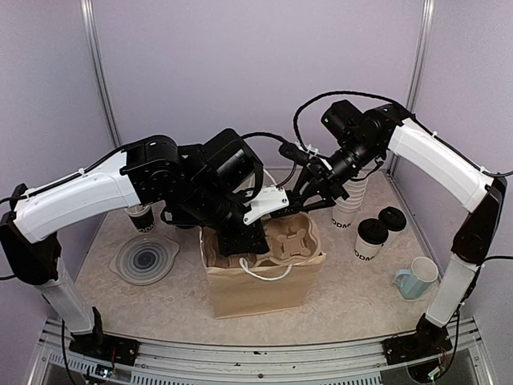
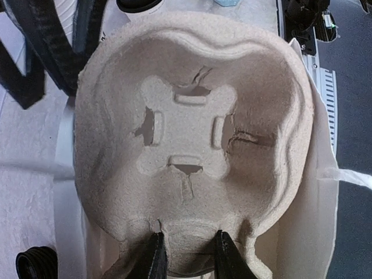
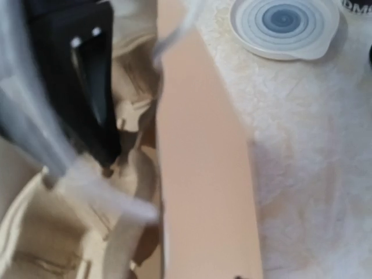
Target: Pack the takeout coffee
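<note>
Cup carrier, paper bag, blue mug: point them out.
cup carrier (image 1: pixel 291 238): top view, moulded centre.
paper bag (image 1: pixel 256 293): top view, front wall.
blue mug (image 1: pixel 415 281): top view, side wall.

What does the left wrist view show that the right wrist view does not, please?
Only the left wrist view shows the cup tray's cross-shaped centre, torn at the edges, and the left gripper closed on the narrow middle between its cup wells. Only the right wrist view, which is blurred, shows the round white dish on the table, apart from the paper bag. Both show part of the tray and the bag.
</note>
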Available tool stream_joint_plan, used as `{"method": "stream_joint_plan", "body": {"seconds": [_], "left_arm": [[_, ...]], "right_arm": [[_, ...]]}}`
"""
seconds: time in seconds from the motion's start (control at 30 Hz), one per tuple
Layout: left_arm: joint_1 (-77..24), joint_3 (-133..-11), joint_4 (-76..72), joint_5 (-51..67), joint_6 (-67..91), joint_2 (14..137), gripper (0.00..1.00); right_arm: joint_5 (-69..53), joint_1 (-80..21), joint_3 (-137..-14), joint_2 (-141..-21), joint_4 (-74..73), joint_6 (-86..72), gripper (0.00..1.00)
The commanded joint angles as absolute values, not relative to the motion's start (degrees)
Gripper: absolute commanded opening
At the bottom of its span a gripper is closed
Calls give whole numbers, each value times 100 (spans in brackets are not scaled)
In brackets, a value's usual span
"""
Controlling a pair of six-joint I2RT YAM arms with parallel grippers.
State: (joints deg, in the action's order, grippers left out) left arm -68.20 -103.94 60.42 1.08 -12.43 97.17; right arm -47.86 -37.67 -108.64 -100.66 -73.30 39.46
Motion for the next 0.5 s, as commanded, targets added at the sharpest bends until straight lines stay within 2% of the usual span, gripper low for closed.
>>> {"method": "stream_joint_plan", "body": {"seconds": [0.0, 0.13, 0.47], "left_arm": [[-6834, -10451, 6298, 138, -1055, 9881, 24], [-6825, -10450, 6351, 137, -886, 9935, 24], [-6794, -10206, 6650, 212, -212, 9979, 24]], "right_arm": [[-4879, -3681, -11158, -9727, -7379, 3940, 44], [-4975, -3418, -11129, -9497, -7386, 3943, 52], [-4838, -3184, -10329, -9057, -7033, 3860, 54]]}}
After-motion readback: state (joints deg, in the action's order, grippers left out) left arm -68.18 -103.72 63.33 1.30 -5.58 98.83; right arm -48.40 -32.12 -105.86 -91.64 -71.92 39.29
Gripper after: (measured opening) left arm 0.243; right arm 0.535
